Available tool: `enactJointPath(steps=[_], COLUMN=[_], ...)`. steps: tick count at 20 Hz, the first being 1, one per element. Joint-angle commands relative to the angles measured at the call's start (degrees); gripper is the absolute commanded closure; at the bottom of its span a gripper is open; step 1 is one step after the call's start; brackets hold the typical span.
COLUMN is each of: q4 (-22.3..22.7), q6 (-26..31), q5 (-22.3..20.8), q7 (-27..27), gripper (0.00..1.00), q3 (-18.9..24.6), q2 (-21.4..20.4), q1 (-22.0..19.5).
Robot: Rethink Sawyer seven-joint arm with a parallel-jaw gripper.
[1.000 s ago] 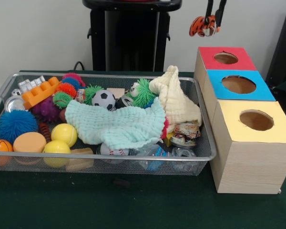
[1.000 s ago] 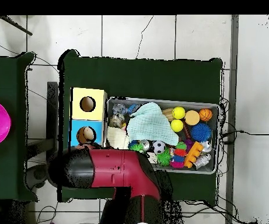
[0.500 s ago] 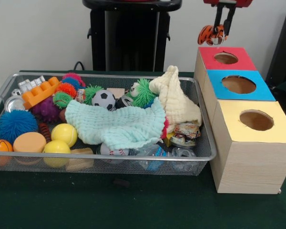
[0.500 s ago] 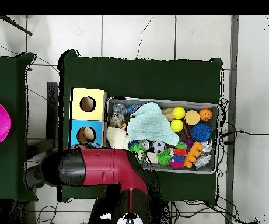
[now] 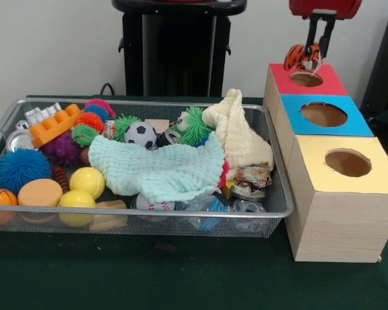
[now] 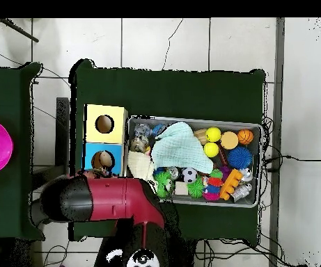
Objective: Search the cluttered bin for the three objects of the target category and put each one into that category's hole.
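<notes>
The bin (image 5: 149, 212) is a silver wire-mesh basket at the left, full of toys; in the overhead view (image 6: 191, 119) it lies right of the boxes. My gripper (image 5: 313, 58) hangs at the top right, shut on a small orange-and-black striped toy (image 5: 294, 57). It holds the toy just above the round hole (image 5: 306, 79) in the red-topped box (image 5: 284, 82). In the overhead view the red arm (image 6: 114, 198) covers the gripper and the red box.
A blue-topped box (image 5: 352, 123) and a yellow-topped box (image 5: 378, 175) stand in front of the red one. The bin holds a mint cloth (image 5: 161, 169), a cream cloth (image 5: 242, 139), several balls, spiky toys, an orange brick (image 5: 55, 124) and cans.
My gripper has carried the striped toy to the right and down, from beside the red box to just over its hole. In the overhead view the arm swung left.
</notes>
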Motion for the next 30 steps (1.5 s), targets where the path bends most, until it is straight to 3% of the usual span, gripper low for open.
enactJointPath(steps=[1,8,14,20,30], q4=[5.7,6.6,5.0,7.9,11.1], q6=[-3.9,-4.8,-8.9,-13.8,-15.7], q5=[3.6,5.1,5.8,5.5,6.1], q7=[14.7,15.0,13.5,13.3,12.8], gripper=[1.00,1.00,1.00,1.00,1.00], q3=[0.2,-0.4,0.8,0.5,0.7], q2=[0.6,0.8,5.8,6.9,5.8], q1=[0.8,2.6,1.5,1.1,1.0])
